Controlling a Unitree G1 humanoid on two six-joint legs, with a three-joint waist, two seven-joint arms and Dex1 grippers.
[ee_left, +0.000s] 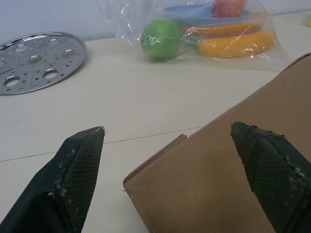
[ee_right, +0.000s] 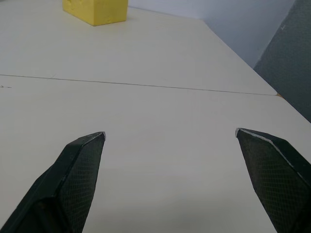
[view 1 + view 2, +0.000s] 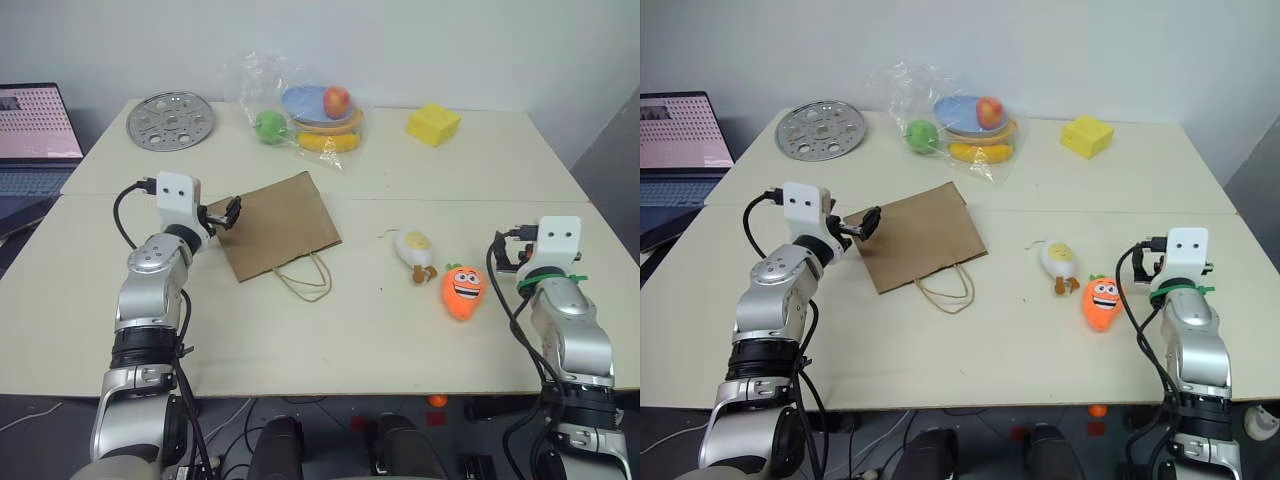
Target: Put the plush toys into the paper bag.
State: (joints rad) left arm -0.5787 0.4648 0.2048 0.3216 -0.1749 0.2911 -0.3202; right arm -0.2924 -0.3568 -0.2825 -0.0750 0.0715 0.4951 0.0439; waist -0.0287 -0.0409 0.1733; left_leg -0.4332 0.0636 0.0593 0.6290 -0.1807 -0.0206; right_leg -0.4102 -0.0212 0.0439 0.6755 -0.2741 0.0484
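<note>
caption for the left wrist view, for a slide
Open left gripper at the corner of the flat paper bag, bagged fruit behind.

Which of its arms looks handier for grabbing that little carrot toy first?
Probably the right. The right gripper hangs open just beside the carrot, with the egg toy a bit further in. The left gripper is open at the paper bag, better placed to handle that.
</note>
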